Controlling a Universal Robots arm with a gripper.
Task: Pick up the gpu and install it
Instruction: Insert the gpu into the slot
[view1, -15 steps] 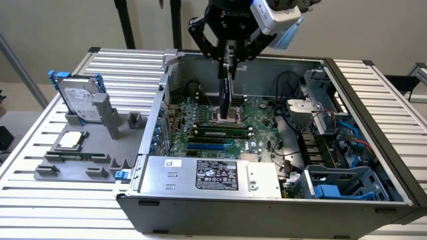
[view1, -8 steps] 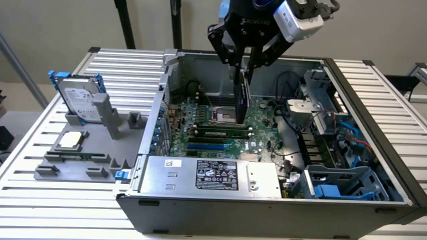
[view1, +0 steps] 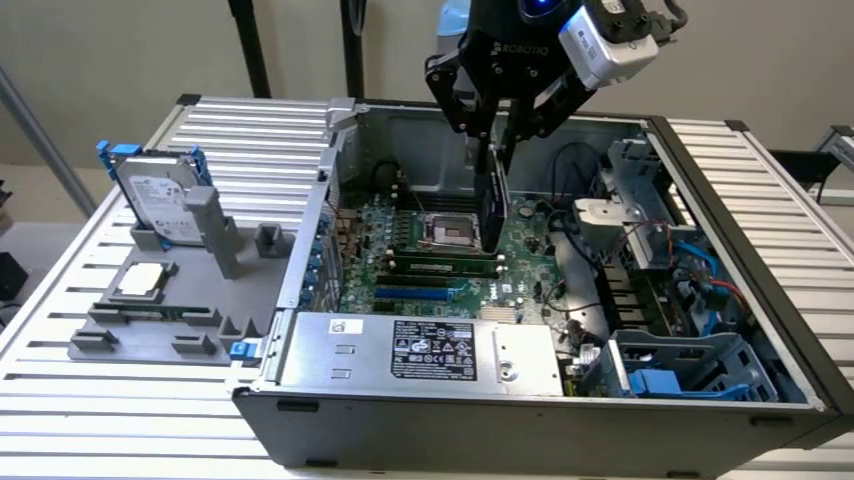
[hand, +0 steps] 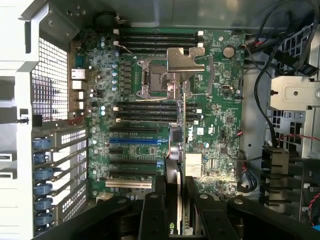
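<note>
My gripper hangs over the open computer case, shut on the gpu. The card hangs on edge, its long side pointing down toward the green motherboard, near the processor socket. In the wrist view the gpu shows edge-on as a thin black and green strip between my two black fingers, above the motherboard. The blue expansion slot and the black slots beside it lie off to one side of the card's edge. I cannot tell how far the card's lower edge is from the board.
A grey fixture outside the case at the exterior view's left carries a silver hard drive in a blue frame, a processor chip and a memory stick. The power supply sits along the case's near edge in that view. Cables and a drive cage crowd the right side.
</note>
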